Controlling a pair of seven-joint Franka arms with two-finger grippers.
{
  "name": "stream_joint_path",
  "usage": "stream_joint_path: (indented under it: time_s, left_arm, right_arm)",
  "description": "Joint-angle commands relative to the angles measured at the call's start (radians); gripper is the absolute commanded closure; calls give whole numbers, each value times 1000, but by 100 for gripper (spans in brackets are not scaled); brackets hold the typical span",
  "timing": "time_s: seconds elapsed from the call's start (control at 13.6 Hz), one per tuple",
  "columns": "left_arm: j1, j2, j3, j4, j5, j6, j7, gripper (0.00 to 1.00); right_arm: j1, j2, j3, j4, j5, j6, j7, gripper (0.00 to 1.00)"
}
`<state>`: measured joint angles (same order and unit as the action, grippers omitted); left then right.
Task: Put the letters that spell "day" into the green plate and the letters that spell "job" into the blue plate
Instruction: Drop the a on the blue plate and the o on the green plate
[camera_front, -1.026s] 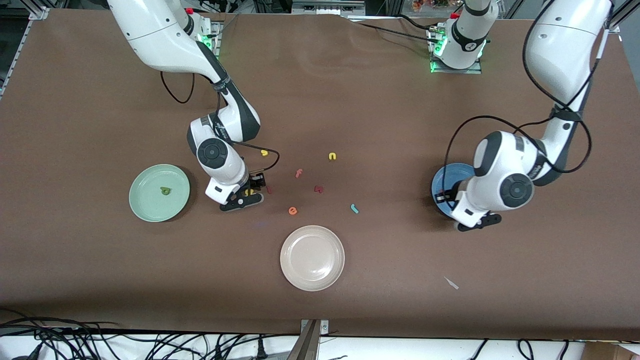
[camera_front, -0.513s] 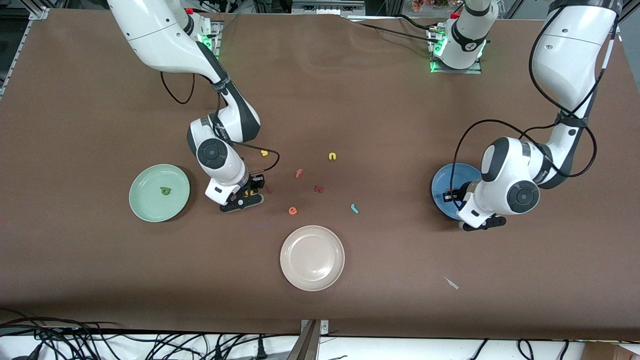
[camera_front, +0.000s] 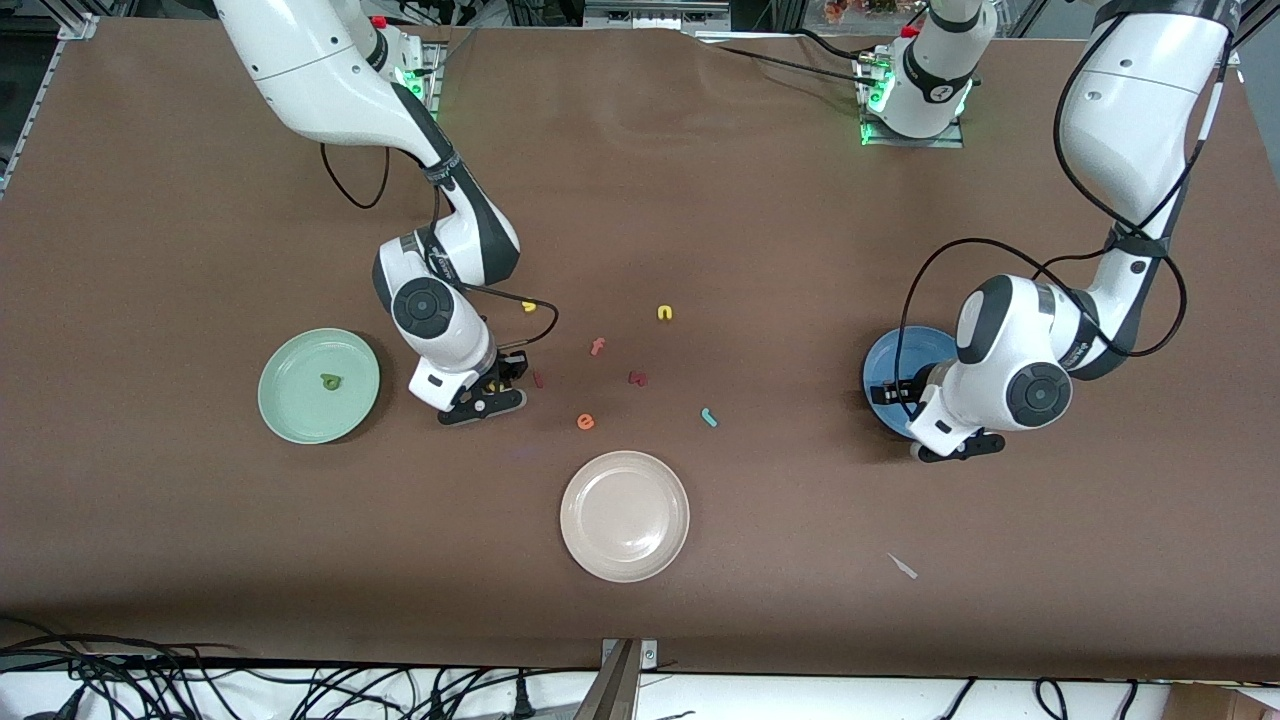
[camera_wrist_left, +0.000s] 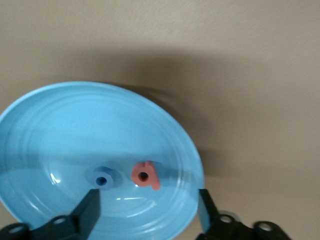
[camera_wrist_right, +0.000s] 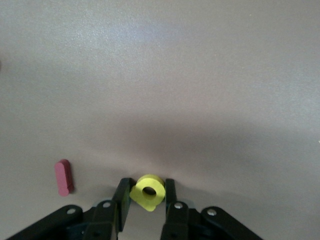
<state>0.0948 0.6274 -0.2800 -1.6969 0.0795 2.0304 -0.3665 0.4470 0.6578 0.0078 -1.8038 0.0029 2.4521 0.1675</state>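
Note:
My right gripper (camera_front: 497, 386) is low on the table beside the green plate (camera_front: 290, 420), shut on the yellow a (camera_wrist_right: 148, 191), which sits pinched between the fingers (camera_wrist_right: 122, 196). A dark green d (camera_front: 329, 381) lies in the green plate. My left gripper (camera_front: 905, 392) hangs open over the blue plate (camera_front: 900, 355). In the left wrist view the blue o (camera_wrist_left: 102, 179) and the salmon b (camera_wrist_left: 145, 175) lie side by side in the blue plate (camera_wrist_left: 60, 125), free of the gripper (camera_wrist_left: 148, 200). The teal j (camera_front: 709, 417) lies on the table between the plates.
A cream plate (camera_front: 625, 515) sits nearest the front camera. Loose letters lie mid-table: yellow s (camera_front: 528, 306), yellow n (camera_front: 664, 313), orange f (camera_front: 597, 346), orange e (camera_front: 585, 421), and dark red ones (camera_front: 537, 379) (camera_front: 637, 378). A white scrap (camera_front: 904, 567) lies toward the left arm's end.
The right gripper's fingers have closed onto the yellow a. The left gripper has opened over the blue plate, and its arm has shifted slightly.

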Motion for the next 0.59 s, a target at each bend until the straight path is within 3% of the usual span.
stream_joint_path:
  time_s: [0.0, 0.22, 0.51]
  left_arm:
    - [-3, -61, -33, -4, 40, -32, 8, 0]
    - [-3, -80, -79, -1, 46, -32, 1, 0]
    - [-21, -80, -90, 78, 46, -38, 1, 0]
  right_arm:
    - [4, 25, 3, 20, 11, 2, 0, 73]
    - [4, 22, 3, 50, 14, -14, -10, 76]
    - [-11, 13, -2, 151, 14, -192, -17, 76]
